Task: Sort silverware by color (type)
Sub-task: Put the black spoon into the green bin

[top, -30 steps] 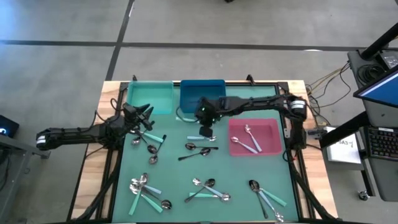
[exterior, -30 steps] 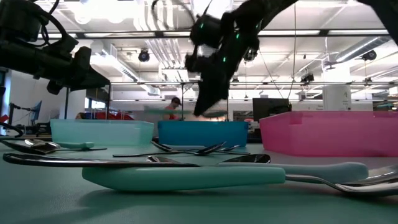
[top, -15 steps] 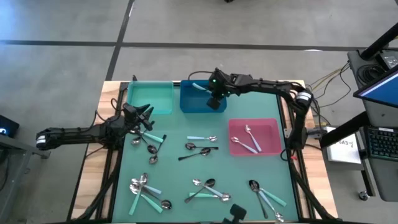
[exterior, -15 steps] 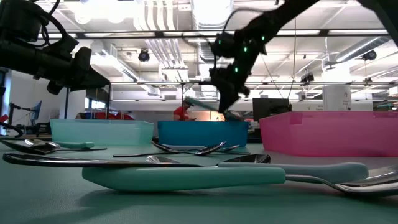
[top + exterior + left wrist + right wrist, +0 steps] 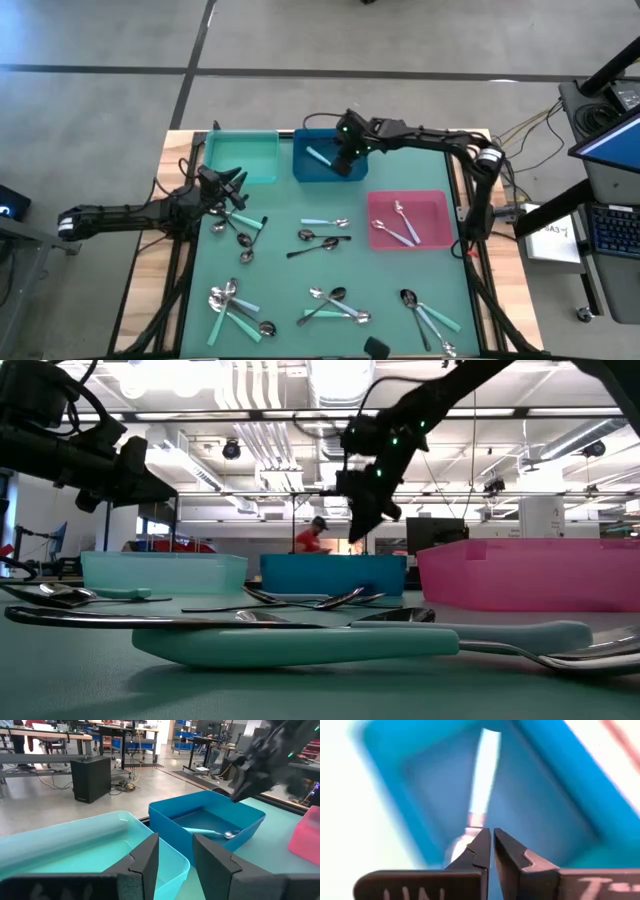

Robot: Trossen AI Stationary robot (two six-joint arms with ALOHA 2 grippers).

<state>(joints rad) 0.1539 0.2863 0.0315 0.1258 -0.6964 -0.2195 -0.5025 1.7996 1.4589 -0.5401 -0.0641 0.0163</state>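
A turquoise-handled spoon (image 5: 320, 157) lies flat on the floor of the blue bin (image 5: 300, 172), also visible in the left wrist view (image 5: 210, 833). My right gripper (image 5: 347, 165) hangs above that bin, slanting down, shut and with nothing between its fingers (image 5: 492, 837); it stands clear of the spoon (image 5: 480, 780). At the table's left my left gripper (image 5: 235, 190) waits open and level, nothing in its gap (image 5: 175, 855). More silverware lies scattered on the green mat: dark, silver and turquoise-handled spoons (image 5: 325, 238).
A turquoise bin (image 5: 240, 170) stands left of the blue one at the far edge. A pink bin (image 5: 440, 205) at the right holds a few silver spoons (image 5: 398, 228). Spoon clusters lie near the front at the left (image 5: 235, 310), middle (image 5: 338, 305) and right (image 5: 425, 312).
My right gripper has swung from above the middle of the mat toward the far edge and is still moving over the blue bin. Half a second ago the turquoise-handled spoon hung from its fingers; now the spoon has fallen and lies on the bin's floor.
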